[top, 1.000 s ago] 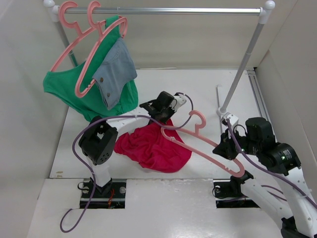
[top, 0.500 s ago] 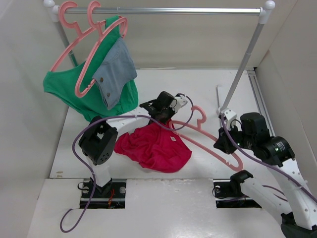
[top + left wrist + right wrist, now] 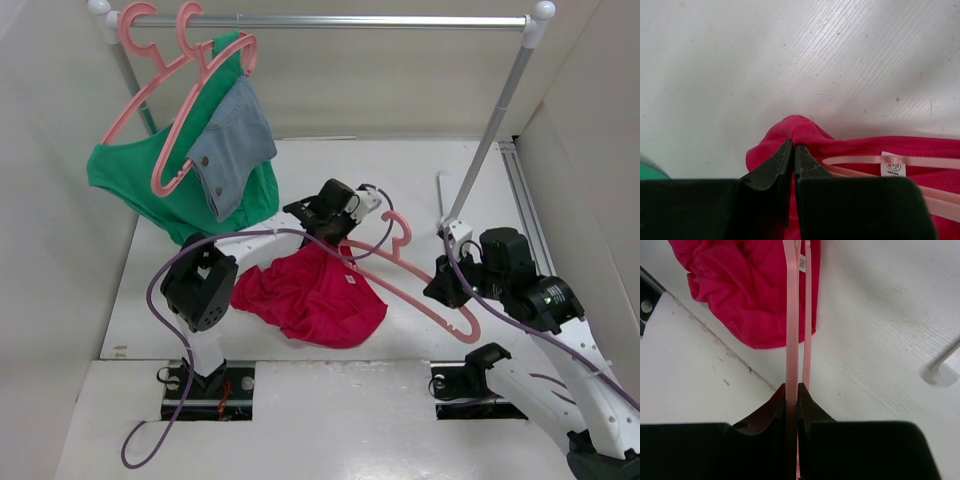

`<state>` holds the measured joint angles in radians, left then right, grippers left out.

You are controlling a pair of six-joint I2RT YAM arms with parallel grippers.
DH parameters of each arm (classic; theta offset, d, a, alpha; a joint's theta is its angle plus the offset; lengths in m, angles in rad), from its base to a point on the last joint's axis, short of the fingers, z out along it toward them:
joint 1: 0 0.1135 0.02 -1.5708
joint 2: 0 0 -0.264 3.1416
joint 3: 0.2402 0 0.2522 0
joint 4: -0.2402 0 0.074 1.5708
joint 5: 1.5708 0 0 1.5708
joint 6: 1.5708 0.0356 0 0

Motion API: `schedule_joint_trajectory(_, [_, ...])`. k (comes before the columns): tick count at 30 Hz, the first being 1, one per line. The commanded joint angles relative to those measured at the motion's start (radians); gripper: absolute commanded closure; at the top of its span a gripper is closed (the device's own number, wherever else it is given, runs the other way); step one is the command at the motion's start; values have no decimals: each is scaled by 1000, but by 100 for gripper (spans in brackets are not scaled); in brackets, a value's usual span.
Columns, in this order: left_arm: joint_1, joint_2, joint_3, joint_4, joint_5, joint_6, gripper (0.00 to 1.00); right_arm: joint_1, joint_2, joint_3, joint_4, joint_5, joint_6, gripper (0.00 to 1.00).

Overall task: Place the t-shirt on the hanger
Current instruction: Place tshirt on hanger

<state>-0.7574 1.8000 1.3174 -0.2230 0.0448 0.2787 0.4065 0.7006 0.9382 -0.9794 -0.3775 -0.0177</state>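
2 grippers meet over the white table [image 3: 400, 170], the left gripper [image 3: 792, 146] pinched shut on the neck edge of the crumpled red t-shirt [image 3: 310, 298], the right gripper [image 3: 791, 387] clamped on the pink hanger [image 3: 412, 288], its far end lying at the collar beside the white label [image 3: 892, 164].

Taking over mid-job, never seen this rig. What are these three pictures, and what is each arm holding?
Two robot arms are bolted at the near edge of a white table. The wide picture looks down from above and behind them. The other two come from a camera on each wrist. The left pincer is shut on an edge of the red t-shirt, which lies crumpled on the table. The right pincer is shut on a pink hanger, whose far end reaches the shirt near its white label. Behind, a rail holds a green garment and a denim piece.
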Motion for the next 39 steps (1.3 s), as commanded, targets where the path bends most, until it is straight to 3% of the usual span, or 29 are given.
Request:
schedule_joint_trajectory(1, [-2,-16,75,-16,35,-36,100,2,-24,-24,168,-70,53,100])
schedule_joint_trajectory(8, [-2,4,190,-102,99,-91,100,2,-70,-90,229,-64,114,100])
schedule_joint_trajectory(19, [-2,-120,337,-216,141,-116,100,2,-191,-90,231,190,257,100])
schedule_joint_trajectory(24, [-2,-129,448,-288,181,-107,100,2,-213,-122,410,216,308,100])
schedule_joint_trajectory(28, [-11,-143,490,-309,225,-118,100,2,-165,-122,499,192,291,100])
schedule_joint_trajectory(32, [-46,-221,415,-224,271,-108,100,2,-133,-113,579,172,234,100])
schedule_joint_trajectory(39, [-66,-291,404,-203,475,-38,100,2,-102,-93,691,138,109,100])
